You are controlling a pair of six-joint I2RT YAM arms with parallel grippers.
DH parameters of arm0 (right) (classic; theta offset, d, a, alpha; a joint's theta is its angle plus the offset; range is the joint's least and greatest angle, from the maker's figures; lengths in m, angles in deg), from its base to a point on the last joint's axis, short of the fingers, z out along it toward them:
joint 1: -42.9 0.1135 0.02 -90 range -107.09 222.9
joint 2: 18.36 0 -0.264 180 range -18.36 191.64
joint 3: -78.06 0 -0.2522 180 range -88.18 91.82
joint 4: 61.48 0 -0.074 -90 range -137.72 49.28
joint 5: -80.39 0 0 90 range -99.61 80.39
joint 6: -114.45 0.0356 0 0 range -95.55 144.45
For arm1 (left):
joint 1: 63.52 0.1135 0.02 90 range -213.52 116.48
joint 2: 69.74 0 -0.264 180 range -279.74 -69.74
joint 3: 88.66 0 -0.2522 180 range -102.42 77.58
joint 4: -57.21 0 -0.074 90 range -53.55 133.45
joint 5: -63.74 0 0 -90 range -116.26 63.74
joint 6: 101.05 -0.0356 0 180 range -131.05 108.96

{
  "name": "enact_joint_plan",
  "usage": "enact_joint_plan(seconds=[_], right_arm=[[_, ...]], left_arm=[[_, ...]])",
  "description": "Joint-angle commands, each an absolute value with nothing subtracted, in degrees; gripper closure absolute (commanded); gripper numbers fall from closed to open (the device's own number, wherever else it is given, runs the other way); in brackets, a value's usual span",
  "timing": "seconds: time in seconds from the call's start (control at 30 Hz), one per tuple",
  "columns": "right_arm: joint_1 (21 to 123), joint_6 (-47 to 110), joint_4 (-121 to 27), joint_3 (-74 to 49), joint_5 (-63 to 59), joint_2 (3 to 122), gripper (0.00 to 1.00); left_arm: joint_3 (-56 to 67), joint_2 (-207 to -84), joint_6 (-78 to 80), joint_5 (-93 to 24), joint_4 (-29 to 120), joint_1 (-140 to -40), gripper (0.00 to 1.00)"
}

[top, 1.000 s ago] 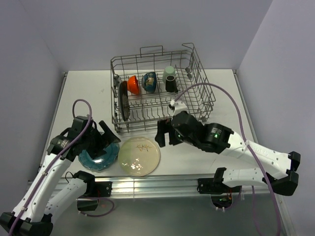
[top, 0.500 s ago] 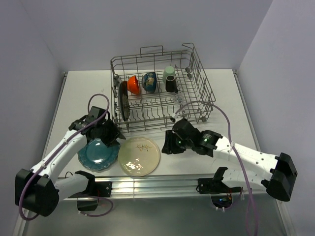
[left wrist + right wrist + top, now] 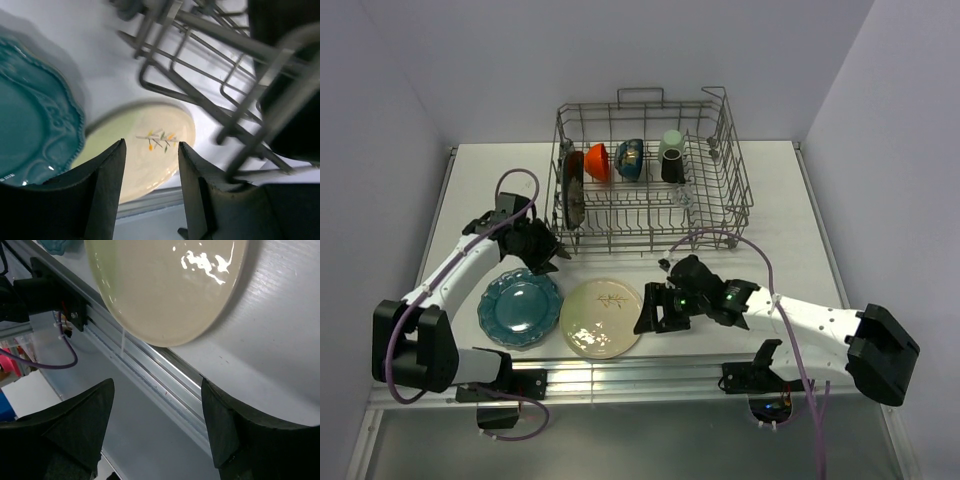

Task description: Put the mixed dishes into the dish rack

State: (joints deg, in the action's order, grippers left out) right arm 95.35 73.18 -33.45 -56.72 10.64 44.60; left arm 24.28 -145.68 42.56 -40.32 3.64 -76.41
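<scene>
The dish rack (image 3: 740,200) stands at the far middle of the table. In it are the black square plate (image 3: 573,190) on edge, the red-orange bowl (image 3: 597,162), the dark bowl (image 3: 629,160), the pale green cup (image 3: 670,141) and the brown mug (image 3: 671,169). The clear glass is hard to make out. The teal plate (image 3: 520,308) and the cream plate (image 3: 602,317) lie flat near the front edge. My left gripper (image 3: 548,252) is open and empty at the rack's front left corner (image 3: 200,85). My right gripper (image 3: 648,318) is open and empty at the cream plate's (image 3: 165,285) right edge.
The table's front metal rail (image 3: 650,368) runs just below both plates and shows under the cream plate in the right wrist view (image 3: 150,375). The left wrist view shows the teal plate (image 3: 30,120) and the cream plate (image 3: 145,150) beyond my left gripper (image 3: 151,145).
The left gripper left the teal plate and moved down to the rack's front left corner. The rack shifted a little back and right. The right gripper dropped to the cream plate's right edge.
</scene>
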Motion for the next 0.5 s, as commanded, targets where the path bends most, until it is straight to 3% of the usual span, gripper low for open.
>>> enact_joint_plan(seconds=[0.0, 0.23, 0.47], right_arm=[[95.1, 74.9, -39.6, -57.5, 11.9, 46.3, 0.21], [95.1, 76.8, -42.8, -57.6, 8.2, 53.4, 0.21], [95.2, 79.7, -46.9, -58.7, 3.7, 59.6, 0.35]], left_arm=[[22.6, -147.2, 40.4, -40.1, 7.8, -73.4, 0.48], [27.7, -141.0, 41.2, -42.4, 6.9, -73.3, 0.47], [37.3, -125.4, 43.0, -46.1, 2.8, -73.4, 0.4]])
